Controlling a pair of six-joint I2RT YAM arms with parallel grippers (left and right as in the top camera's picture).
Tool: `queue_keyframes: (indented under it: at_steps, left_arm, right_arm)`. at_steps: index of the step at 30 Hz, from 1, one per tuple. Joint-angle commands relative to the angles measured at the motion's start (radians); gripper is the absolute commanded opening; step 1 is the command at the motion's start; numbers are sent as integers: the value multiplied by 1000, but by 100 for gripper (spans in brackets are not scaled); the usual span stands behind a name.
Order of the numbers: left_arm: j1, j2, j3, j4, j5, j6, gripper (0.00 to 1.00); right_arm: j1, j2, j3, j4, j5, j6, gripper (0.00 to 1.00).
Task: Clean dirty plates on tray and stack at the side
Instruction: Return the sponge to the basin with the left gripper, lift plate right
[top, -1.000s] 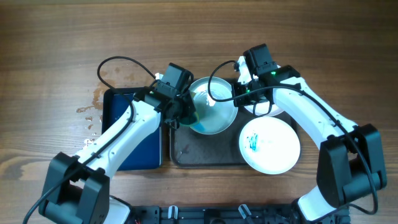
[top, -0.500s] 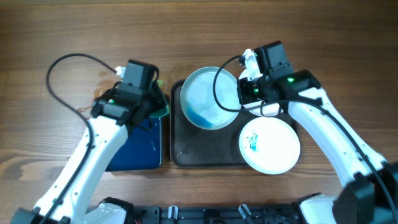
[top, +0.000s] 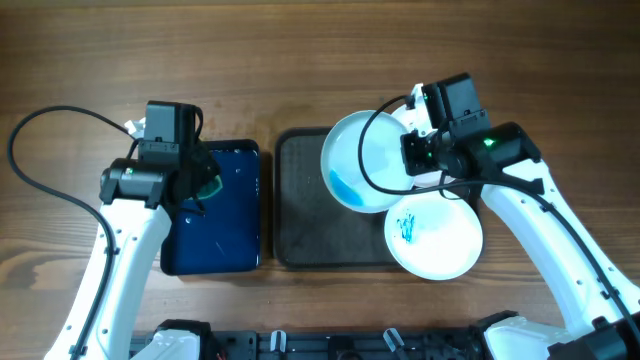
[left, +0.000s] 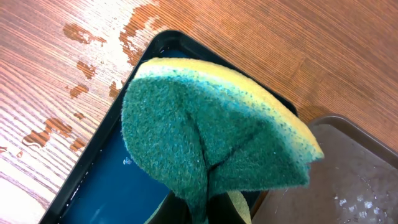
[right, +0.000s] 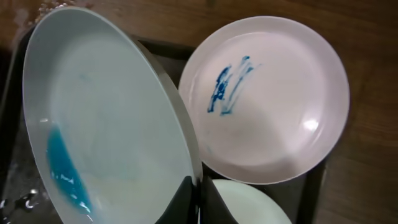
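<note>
The left pincer is clenched on a folded sponge, coarse green scouring fibre outside and soft yellow foam along the edge, held over the glossy dark blue rectangular basin. Wet blotches darken the wood-grain tabletop beside it. The right pincer pinches the thin rim of the pale blue plate, a smooth, round, shallow dish tilted up over the right part of the matte grey-brown tray, with a blue smear near its lower edge. A second plate, glossy white with a teal scribble, lies flat at the tray's right front corner. A third plate shows only as a pale arc.
</note>
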Motion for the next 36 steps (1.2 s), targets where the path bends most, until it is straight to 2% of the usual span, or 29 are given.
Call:
queue_keyframes:
  at_steps: [1,14,19,25,31,36]
  left_arm:
    - [5,-17,-2,6,-16,46,4]
    - [5,-17,-2,10,-2,45,4]
    - [5,-17,-2,38,15,46,4]
    - [10,-17,0,84,63,48,4]
    - [108,-22,79,85,92,49,4]
    - [272,-22,119,48,92,49,4]
  right_arm:
    - [22,-13,17,3,100,25,5]
    - [127,81,50,-44,165,130,5]
    - [165,126,115,-73,124,126,5]
    - [224,134,163,-25,-40,138,5]
    - [291,190,201,-11,-82,146,5]
    - [367,309,332,-48,-78,128,5]
